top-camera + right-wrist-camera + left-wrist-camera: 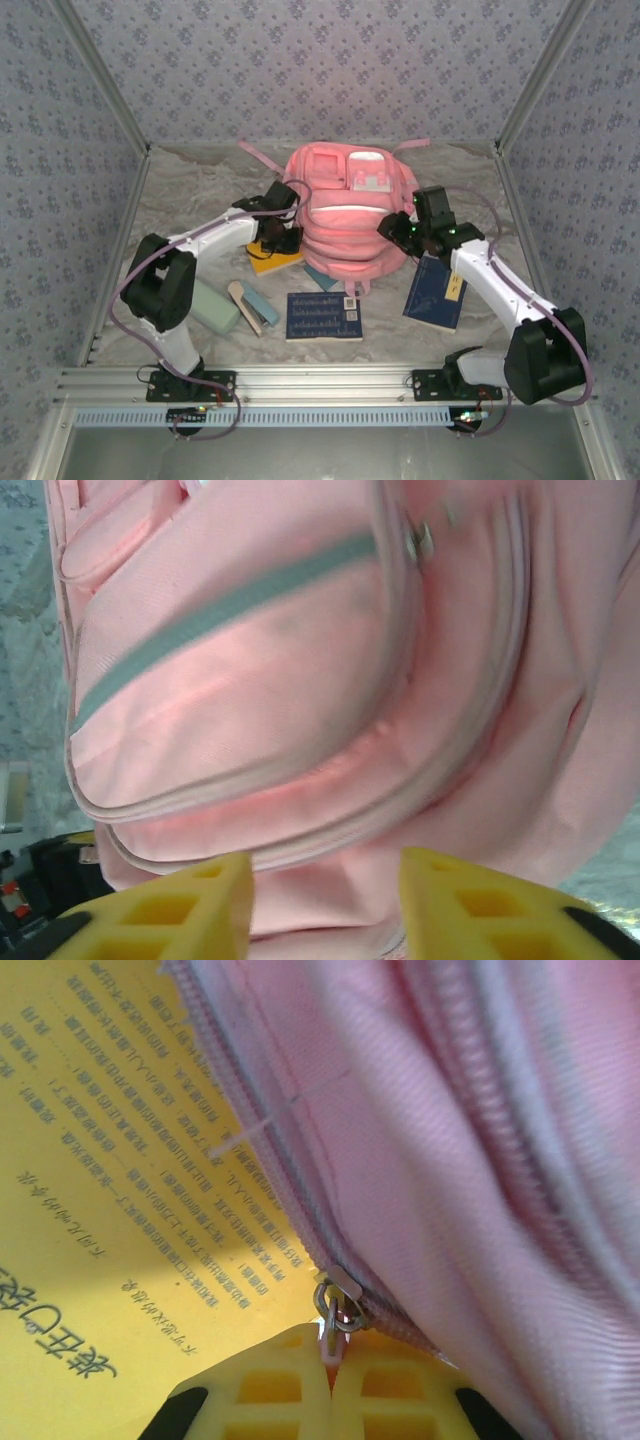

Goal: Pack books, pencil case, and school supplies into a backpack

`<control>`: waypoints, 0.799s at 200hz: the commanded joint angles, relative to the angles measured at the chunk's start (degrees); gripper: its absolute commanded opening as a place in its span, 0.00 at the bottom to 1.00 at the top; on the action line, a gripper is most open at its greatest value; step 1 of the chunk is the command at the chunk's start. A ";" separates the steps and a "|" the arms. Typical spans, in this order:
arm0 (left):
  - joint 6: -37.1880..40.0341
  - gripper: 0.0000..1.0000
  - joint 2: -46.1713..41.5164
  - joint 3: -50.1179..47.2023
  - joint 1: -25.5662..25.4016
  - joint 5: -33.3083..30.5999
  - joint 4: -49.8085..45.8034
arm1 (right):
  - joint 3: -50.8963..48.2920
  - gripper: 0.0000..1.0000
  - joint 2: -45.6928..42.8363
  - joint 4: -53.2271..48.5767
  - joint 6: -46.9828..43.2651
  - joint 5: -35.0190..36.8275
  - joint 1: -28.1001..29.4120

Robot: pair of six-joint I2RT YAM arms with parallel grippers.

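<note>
The pink backpack [345, 215] lies at the table's middle back. My left gripper [290, 235] is at its left side, shut on the zipper pull [338, 1310], which is pinched between the yellow fingertips [330, 1345]. Under it lies the yellow-orange book [120, 1160]. My right gripper [392, 228] is at the backpack's right side. It stands open [325, 880], with pink fabric [280, 660] just beyond its fingers and nothing held. One navy book [323, 316] lies in front and another [435, 292] under the right arm. The mint pencil case [212, 306] lies front left.
A beige stick [243, 305] and a light-blue stick [262, 303] lie beside the pencil case. A teal book [320, 278] pokes out below the backpack. Patterned walls close in the table on three sides. The metal rail [320, 385] runs along the near edge.
</note>
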 commanded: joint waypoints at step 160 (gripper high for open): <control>-3.10 0.00 -8.30 -1.17 -16.76 1.70 3.72 | -13.79 0.57 -13.83 2.60 37.84 6.00 16.45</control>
